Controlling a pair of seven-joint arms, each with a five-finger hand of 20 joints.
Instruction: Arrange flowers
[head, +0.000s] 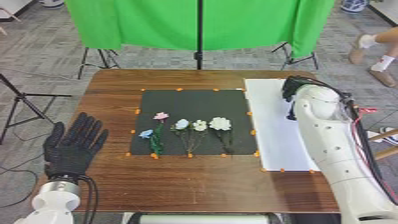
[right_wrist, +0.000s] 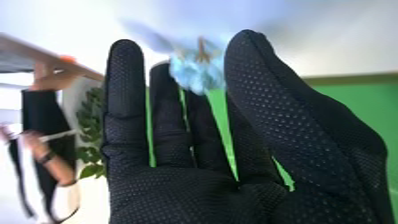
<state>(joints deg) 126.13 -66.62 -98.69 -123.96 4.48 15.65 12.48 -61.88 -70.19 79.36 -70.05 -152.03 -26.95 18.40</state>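
In the head view my right hand (head: 292, 89) is over the white sheet (head: 270, 120), near its far end. The right wrist view shows my right hand (right_wrist: 182, 185) open, its fingers straight, with a pale blue flower (right_wrist: 197, 72) by the fingertips and thumb; contact is hard to judge. On the black mat (head: 187, 102) lie a blue flower (head: 147, 134), a pink one (head: 161, 116), a light blue one (head: 182, 124), a small white one (head: 200, 125) and a large white one (head: 220, 124), stems towards me. My left hand (head: 71, 159) is open, left of the mat.
Orange tabs edge the mat and the sheet on the brown table (head: 169, 185). A green cloth (head: 142, 25) hangs on stands beyond the far edge. In the right wrist view a leafy plant (right_wrist: 89, 130) stands farther off.
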